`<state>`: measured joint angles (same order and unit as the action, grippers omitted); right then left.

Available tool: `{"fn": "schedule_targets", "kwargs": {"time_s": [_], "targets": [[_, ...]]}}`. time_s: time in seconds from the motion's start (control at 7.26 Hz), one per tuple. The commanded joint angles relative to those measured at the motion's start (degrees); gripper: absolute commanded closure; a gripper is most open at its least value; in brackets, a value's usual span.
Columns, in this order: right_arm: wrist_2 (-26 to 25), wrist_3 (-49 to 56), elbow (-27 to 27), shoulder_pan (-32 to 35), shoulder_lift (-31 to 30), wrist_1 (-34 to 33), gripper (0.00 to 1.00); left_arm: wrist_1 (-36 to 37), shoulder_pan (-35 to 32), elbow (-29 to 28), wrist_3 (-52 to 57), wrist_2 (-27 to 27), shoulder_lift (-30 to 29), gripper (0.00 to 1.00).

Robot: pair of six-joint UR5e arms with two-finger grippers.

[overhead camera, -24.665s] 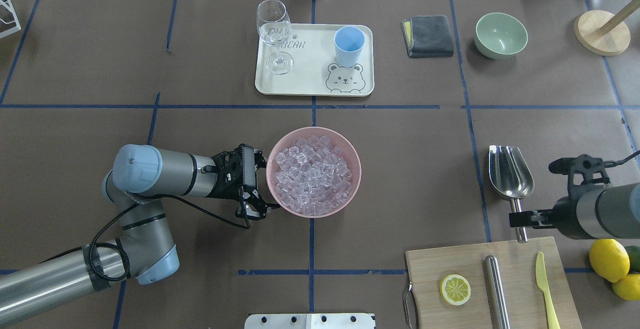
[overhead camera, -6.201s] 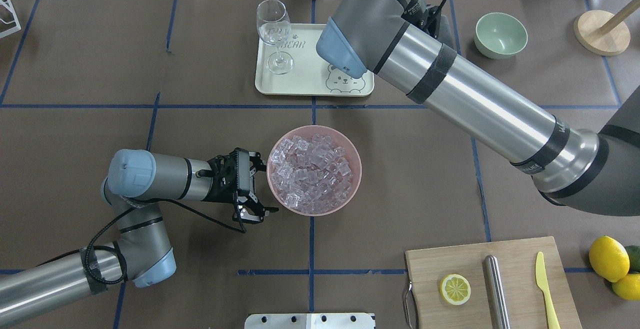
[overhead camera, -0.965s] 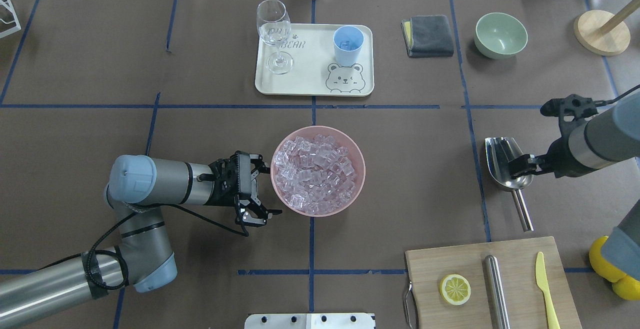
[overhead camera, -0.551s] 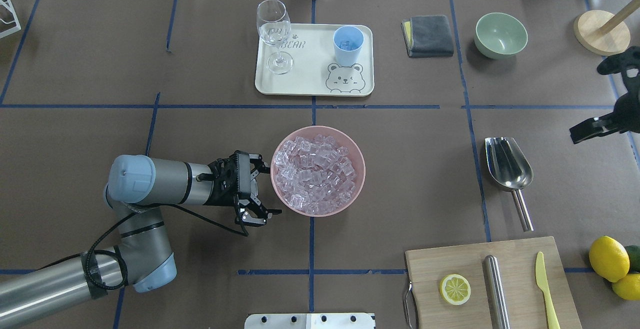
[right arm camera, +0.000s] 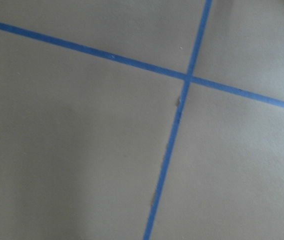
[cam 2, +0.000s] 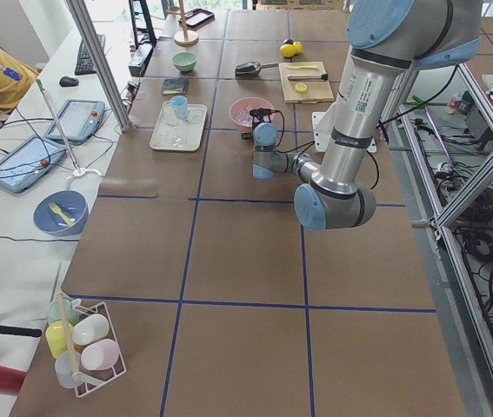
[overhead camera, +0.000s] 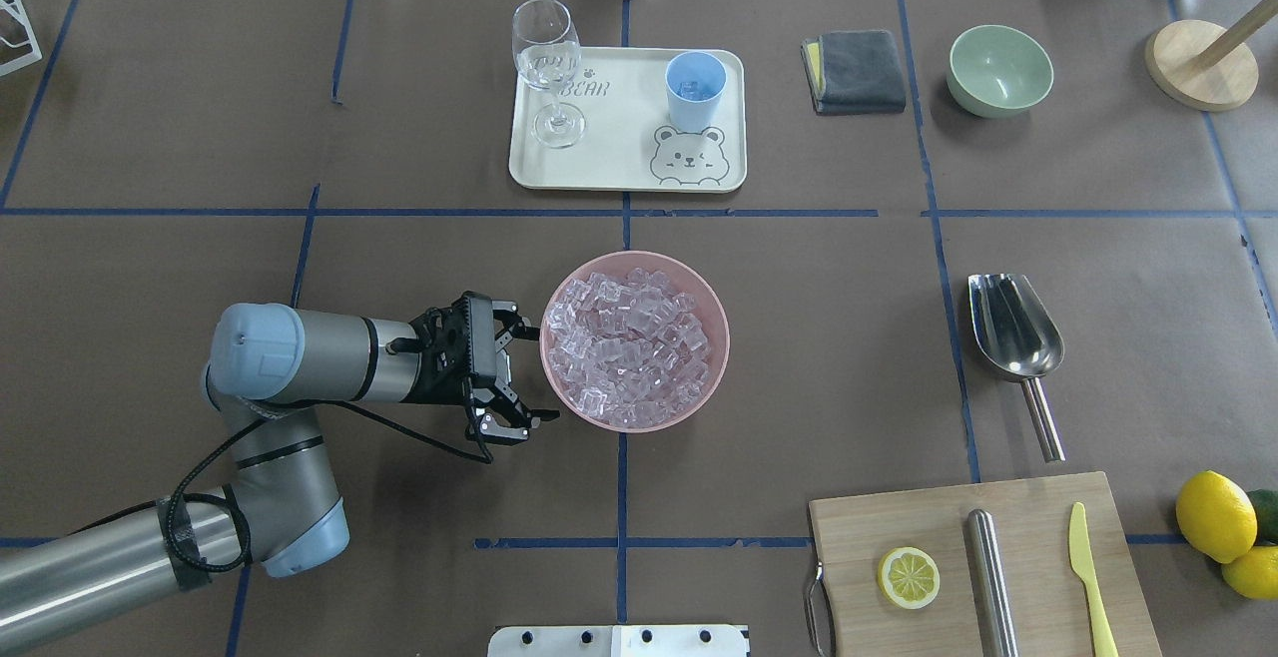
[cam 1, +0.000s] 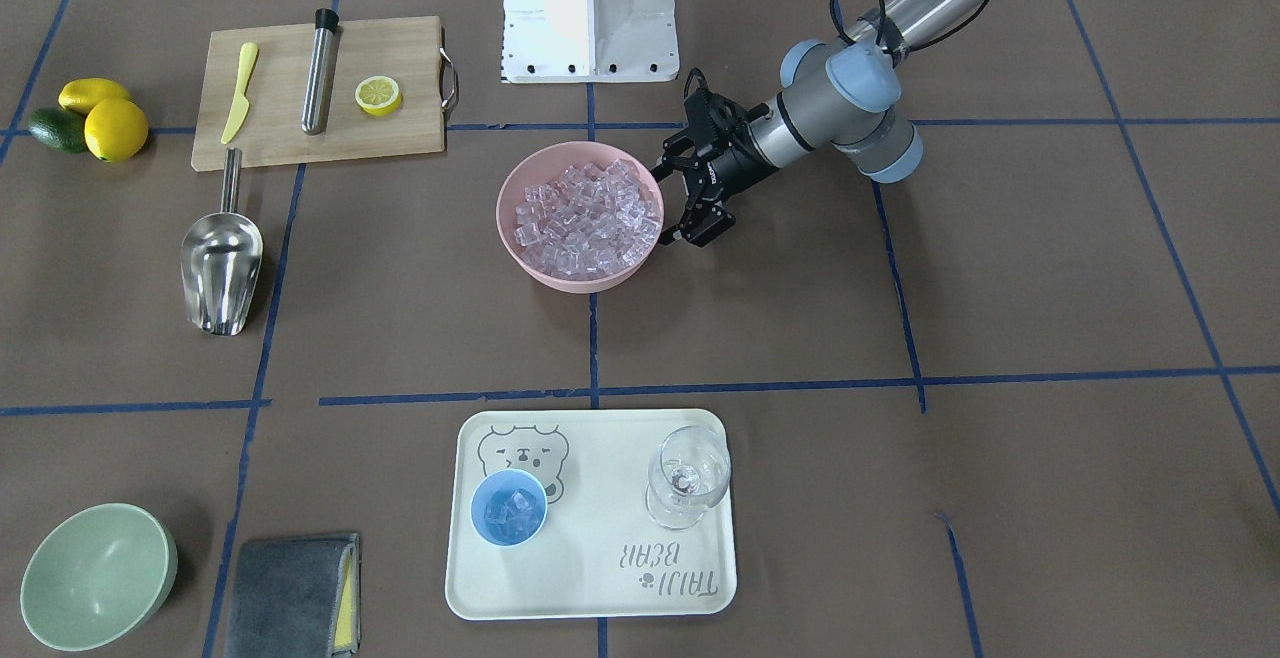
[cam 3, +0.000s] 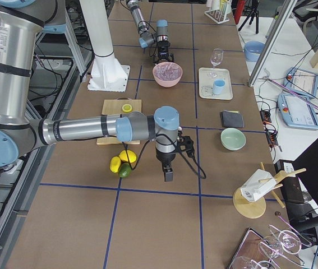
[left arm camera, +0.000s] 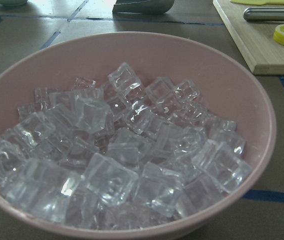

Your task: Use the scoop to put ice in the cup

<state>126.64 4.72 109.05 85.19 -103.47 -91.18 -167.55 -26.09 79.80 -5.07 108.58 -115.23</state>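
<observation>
The light-blue cup [overhead camera: 696, 88] stands on a cream tray [overhead camera: 599, 163] at the far middle, with a few ice cubes [cam 1: 510, 510] in it. More ice [overhead camera: 629, 347] fills a pink bowl [overhead camera: 721, 337] at the centre. The steel scoop [overhead camera: 1016, 342] lies alone and empty on the table at the right; it also shows in the front-facing view [cam 1: 220, 258]. My left gripper [overhead camera: 524, 374] is open beside the bowl's left rim. The left wrist view shows the ice [left arm camera: 126, 160] up close. My right gripper [cam 3: 167, 174] shows only in the exterior right view, pointing down by the lemons; I cannot tell its state.
A stemmed glass [overhead camera: 546, 48] stands on the tray. A grey cloth [overhead camera: 854, 71], a green bowl [overhead camera: 999, 68] and a wooden stand [overhead camera: 1201, 63] are at the far right. A cutting board [overhead camera: 899, 517] with lemon slice, steel cylinder and yellow knife, and lemons [overhead camera: 1213, 517], are near right.
My right gripper has drawn back from over the scoop and left the overhead view to the right. The scoop stays on the table. My left gripper has hardly moved.
</observation>
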Motion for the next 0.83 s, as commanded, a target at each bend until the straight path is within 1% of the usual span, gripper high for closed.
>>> {"fn": "schedule_targets", "kwargs": {"time_s": [0.0, 0.14, 0.28, 0.41, 0.55, 0.69], "targets": [[4.89, 0.66, -0.68, 3.75, -3.14, -0.14, 0.00, 0.55, -2.89, 0.00, -0.29, -2.38, 0.79, 0.00], [5.45, -3.71, -0.07, 3.76, -3.14, 0.03, 0.00, 0.99, -5.17, 0.00, -0.20, -2.75, 2.45, 0.00], [5.20, -6.80, -0.06, 3.76, -3.23, 0.55, 0.00, 3.87, -8.24, 1.22, -0.29, -2.06, 4.38, 0.00], [5.20, -6.83, -0.06, 3.76, -3.23, 0.65, 0.00, 12.51, -12.62, 2.97, -0.29, 2.65, 4.66, 0.00], [5.11, -6.83, -0.06, 3.76, -3.23, 0.74, 0.00, 26.08, -19.02, 6.47, -0.29, 9.31, 4.84, 0.00], [5.11, -6.74, -0.15, 3.76, -3.23, 0.74, 0.00, 38.40, -24.30, 10.77, -0.12, 11.98, 5.45, 0.00]]}}
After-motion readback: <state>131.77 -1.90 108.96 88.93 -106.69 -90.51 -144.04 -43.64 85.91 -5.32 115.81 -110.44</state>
